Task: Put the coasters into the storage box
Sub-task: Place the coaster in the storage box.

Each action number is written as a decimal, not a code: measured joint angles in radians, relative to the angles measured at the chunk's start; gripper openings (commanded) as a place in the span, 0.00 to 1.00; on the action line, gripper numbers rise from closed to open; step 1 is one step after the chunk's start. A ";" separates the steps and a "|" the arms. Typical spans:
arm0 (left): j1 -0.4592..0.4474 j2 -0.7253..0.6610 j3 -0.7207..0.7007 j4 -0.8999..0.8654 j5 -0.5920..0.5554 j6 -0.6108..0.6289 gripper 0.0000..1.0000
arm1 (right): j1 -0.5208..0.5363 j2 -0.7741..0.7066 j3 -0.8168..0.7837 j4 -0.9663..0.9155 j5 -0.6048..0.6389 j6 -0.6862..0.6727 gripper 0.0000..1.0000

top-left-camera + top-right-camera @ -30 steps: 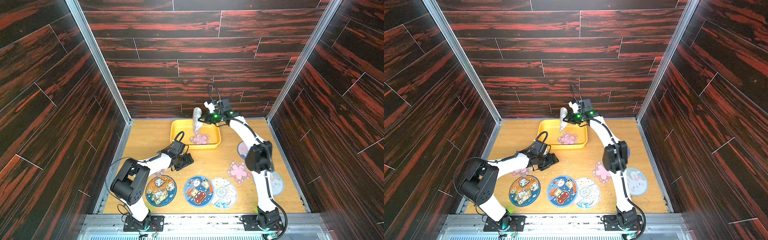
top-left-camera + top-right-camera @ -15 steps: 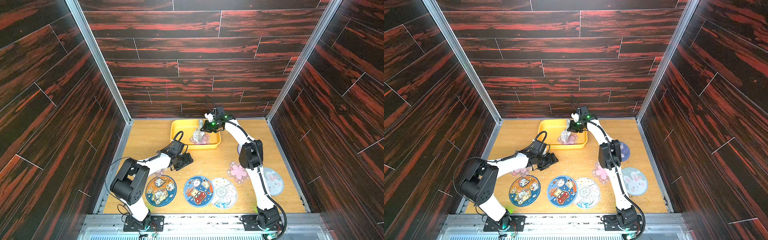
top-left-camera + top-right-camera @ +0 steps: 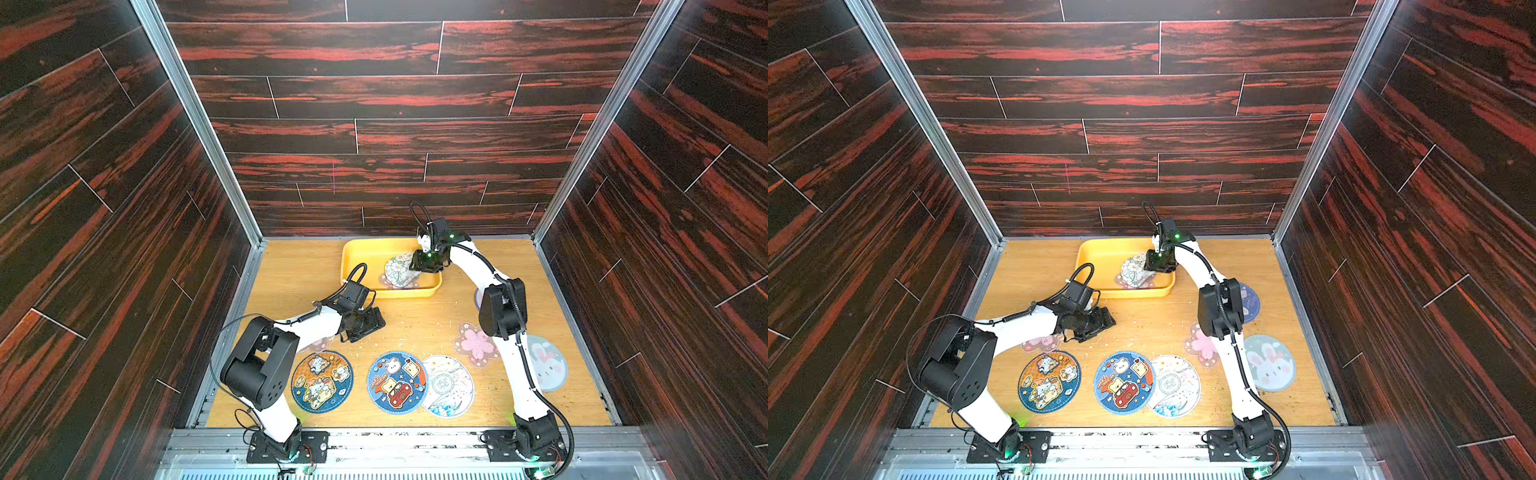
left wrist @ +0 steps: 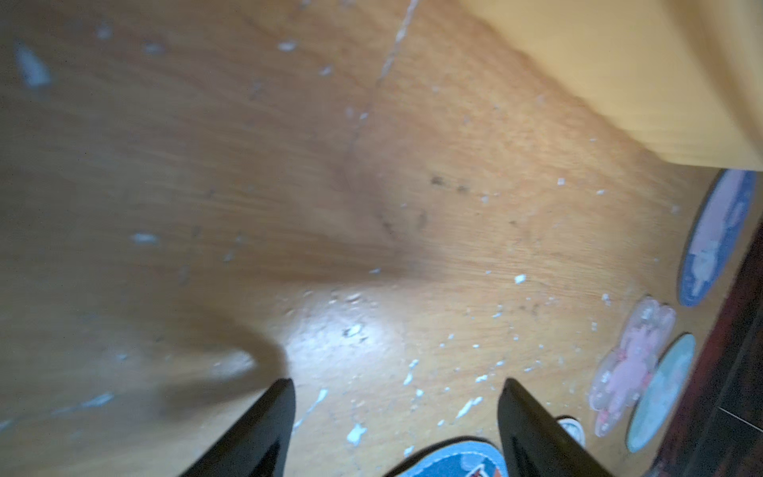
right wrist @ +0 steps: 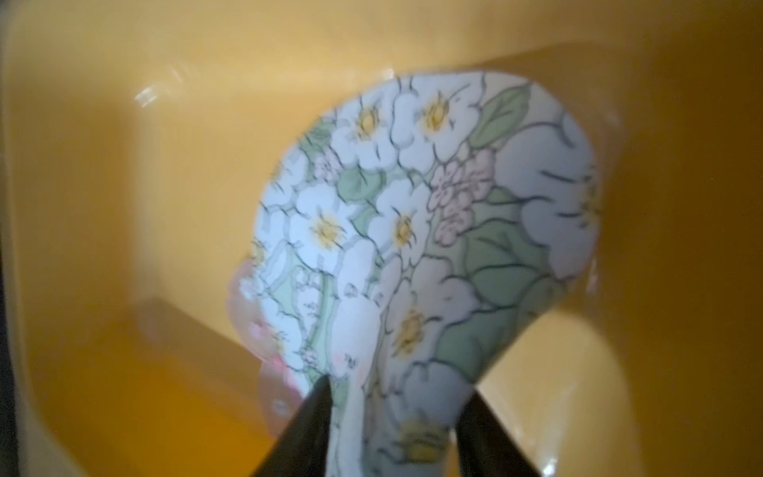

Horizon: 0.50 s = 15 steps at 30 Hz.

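With twelve o'clock taken at the back wall, the storage box [image 3: 353, 253] is found at twelve o'clock on the tabletop [image 3: 291, 270]. The right claw [image 3: 417, 270] is lowered into the box's three o'clock end. In the right wrist view its fingers [image 5: 318, 396] are seen parted, with the lower part of a floral coaster [image 5: 413, 227] between them. That coaster is curled and stands tilted on edge inside the box. It is leaned over a pink blossom coaster [image 5: 268, 371], which is laid flat on the box floor and largely covered.

The left claw [image 3: 377, 323] is held open low over bare tabletop near the centre, close to the box's six o'clock wall. Nothing is held between its fingers [image 4: 272, 413].

The other coasters are spread on the tabletop, outside the box. A cat-print disc [image 3: 322, 381] is placed at seven o'clock. A blue disc with a red car [image 3: 397, 382] is placed at six o'clock, its edge lapped over a white wave-print disc [image 3: 451, 390] just beside it. A second pink blossom [image 3: 476, 345] is seen at four o'clock, partly hidden by the right arm. A bunny disc [image 3: 548, 365] is set further out toward the right wall. A blue disc [image 3: 1250, 303] is partly hidden behind the right arm at three o'clock. Another pink blossom [image 3: 1042, 343] is mostly covered by the left arm at eight o'clock.
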 measured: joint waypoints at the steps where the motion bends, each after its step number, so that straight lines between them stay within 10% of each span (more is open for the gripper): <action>1: 0.000 -0.002 0.000 -0.006 -0.005 0.001 0.81 | 0.000 -0.010 -0.022 0.002 0.000 -0.001 0.59; 15: -0.031 -0.039 0.005 -0.043 -0.061 0.003 0.81 | -0.002 -0.374 -0.387 0.089 -0.034 0.000 0.76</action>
